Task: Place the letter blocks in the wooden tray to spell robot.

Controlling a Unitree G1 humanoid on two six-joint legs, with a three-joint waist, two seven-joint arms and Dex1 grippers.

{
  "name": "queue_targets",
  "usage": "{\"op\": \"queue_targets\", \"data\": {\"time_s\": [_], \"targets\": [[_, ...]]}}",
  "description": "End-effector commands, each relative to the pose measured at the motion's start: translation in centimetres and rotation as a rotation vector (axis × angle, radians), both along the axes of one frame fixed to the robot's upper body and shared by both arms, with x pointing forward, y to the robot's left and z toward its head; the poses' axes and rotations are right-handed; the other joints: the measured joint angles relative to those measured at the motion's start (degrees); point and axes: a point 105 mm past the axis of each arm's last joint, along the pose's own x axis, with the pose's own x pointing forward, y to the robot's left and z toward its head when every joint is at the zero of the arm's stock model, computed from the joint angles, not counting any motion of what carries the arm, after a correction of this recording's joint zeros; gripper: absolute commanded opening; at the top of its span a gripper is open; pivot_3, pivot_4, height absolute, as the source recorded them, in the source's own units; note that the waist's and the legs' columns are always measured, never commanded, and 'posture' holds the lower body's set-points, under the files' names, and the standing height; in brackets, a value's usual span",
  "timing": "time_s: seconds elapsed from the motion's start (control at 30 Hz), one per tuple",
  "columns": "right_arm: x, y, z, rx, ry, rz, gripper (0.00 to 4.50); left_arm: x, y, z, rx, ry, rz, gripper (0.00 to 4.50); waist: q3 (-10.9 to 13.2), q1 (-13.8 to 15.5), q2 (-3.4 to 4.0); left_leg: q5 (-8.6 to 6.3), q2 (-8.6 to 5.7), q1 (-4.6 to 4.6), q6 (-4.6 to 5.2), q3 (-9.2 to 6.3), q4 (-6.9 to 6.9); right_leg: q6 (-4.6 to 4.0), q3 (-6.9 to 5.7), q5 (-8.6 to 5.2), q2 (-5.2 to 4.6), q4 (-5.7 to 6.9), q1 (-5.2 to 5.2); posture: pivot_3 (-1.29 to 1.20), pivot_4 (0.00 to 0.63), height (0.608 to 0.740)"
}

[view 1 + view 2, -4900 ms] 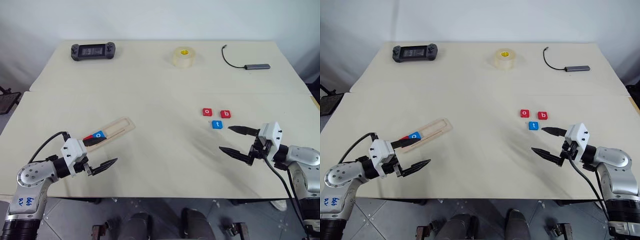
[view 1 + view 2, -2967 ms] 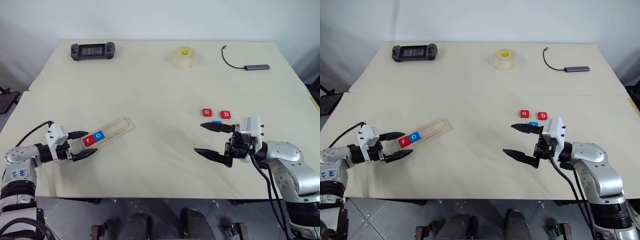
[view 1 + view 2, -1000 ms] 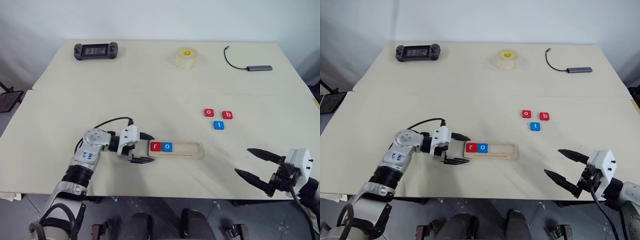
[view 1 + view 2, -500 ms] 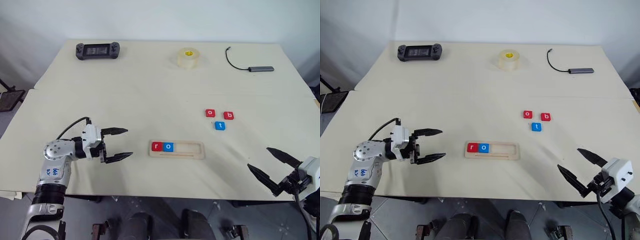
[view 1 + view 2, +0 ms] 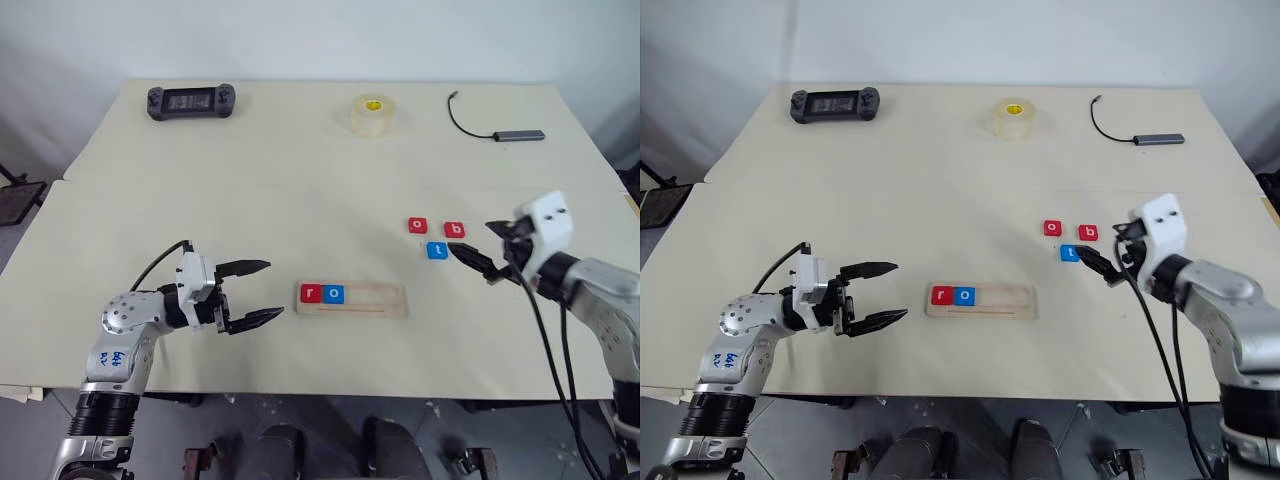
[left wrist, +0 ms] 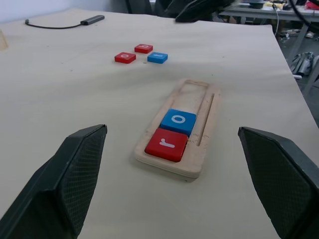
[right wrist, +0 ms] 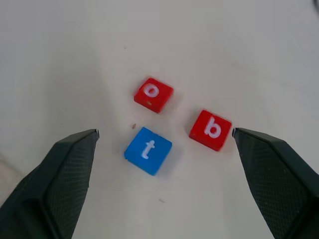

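The right gripper (image 5: 488, 252) hangs just to the right of three loose blocks, fingers spread wide and holding nothing. The left gripper (image 5: 252, 291) sits low at the table's near left, also spread and empty, pointing toward the wooden tray (image 5: 385, 299), with a clear gap between its tips and the tray's left end.

The tray lies crosswise near the front centre of the table (image 5: 300, 180). A red block marked "r" (image 5: 311, 293) and a blue block marked "o" (image 5: 334, 294) sit side by side, touching, at its left end; the remainder of the groove is unoccupied. Beyond the tray's right end lie a red "o" (image 5: 417, 226), a red "b" (image 5: 454, 230) and a blue "t" (image 5: 437, 250), close together but apart from each other. Bare tabletop separates this cluster from the tray.

Along the far edge stand a black handheld controller (image 5: 190, 101), a roll of clear tape (image 5: 372, 115) and a grey adapter with black cable (image 5: 500, 131), all well apart from the work area.

The right wrist view shows all three loose letters legibly between the spread fingers (image 7: 65, 174). The left wrist view gives the tray end-on, showing a thin slot beside the block groove.
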Motion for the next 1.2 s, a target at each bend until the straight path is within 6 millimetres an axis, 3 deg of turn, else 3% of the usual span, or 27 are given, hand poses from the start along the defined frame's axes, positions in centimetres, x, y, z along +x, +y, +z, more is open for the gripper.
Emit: {"op": "queue_targets", "data": {"time_s": [0.03, 0.5, 0.67, 0.87, 1.17, 1.2], "targets": [[0.6, -0.5, -0.2, -0.058, 0.087, -0.086, 4.50, -0.4, -0.7, 0.9, -0.014, -0.044, -0.017, 4.48, 0.0, 0.4, 0.00, 0.00, -0.01, -0.03, 0.00, -0.04, 0.00, 0.00, -0.02, 0.00, -0.01, -0.02, -0.01, 0.00, 0.150, 0.740], [1.0, 1.5, -0.3, 0.025, 0.112, -0.105, 4.50, -0.7, -0.9, 0.6, -0.011, -0.045, 0.001, 4.48, 0.0, 0.3, 0.00, -0.02, -0.07, -0.06, 0.03, -0.01, -0.07, 0.01, -0.03, 0.00, 0.02, -0.01, -0.06, 0.00, 0.150, 0.740], [1.5, 1.2, 0.2, 0.029, 0.094, -0.126, 4.50, -0.7, -1.0, 0.5, -0.011, -0.046, 0.002, 4.48, 0.0, 0.2, 0.00, -0.02, -0.07, -0.06, 0.03, -0.01, -0.07, 0.00, -0.02, 0.00, 0.03, -0.01, -0.06, 0.00, 0.150, 0.740], [3.6, -0.6, 0.7, 0.061, 0.048, -0.259, 4.50, -0.5, -1.3, 0.5, -0.012, -0.051, -0.002, 4.48, 0.0, -0.1, 0.00, -0.02, -0.07, -0.04, 0.03, 0.02, -0.07, 0.01, -0.01, 0.00, 0.03, 0.03, -0.07, 0.00, 0.150, 0.740], [5.8, -1.3, -1.6, 0.077, 0.105, -0.350, 4.50, -0.2, -1.8, 0.9, -0.006, -0.078, -0.017, 4.48, 0.0, -1.1, 0.00, -0.01, -0.08, -0.04, 0.03, 0.03, -0.10, 0.00, -0.01, 0.00, 0.04, 0.06, -0.09, 0.00, 0.150, 0.740], [5.9, -1.2, -1.8, 0.080, 0.108, -0.348, 4.32, -0.2, -1.8, 0.9, -0.008, -0.081, -0.015, 4.50, 0.0, -1.2, 0.01, -0.01, -0.07, -0.04, 0.03, 0.03, -0.11, 0.00, -0.02, 0.00, 0.04, 0.06, -0.09, 0.00, 0.150, 0.740]]}}
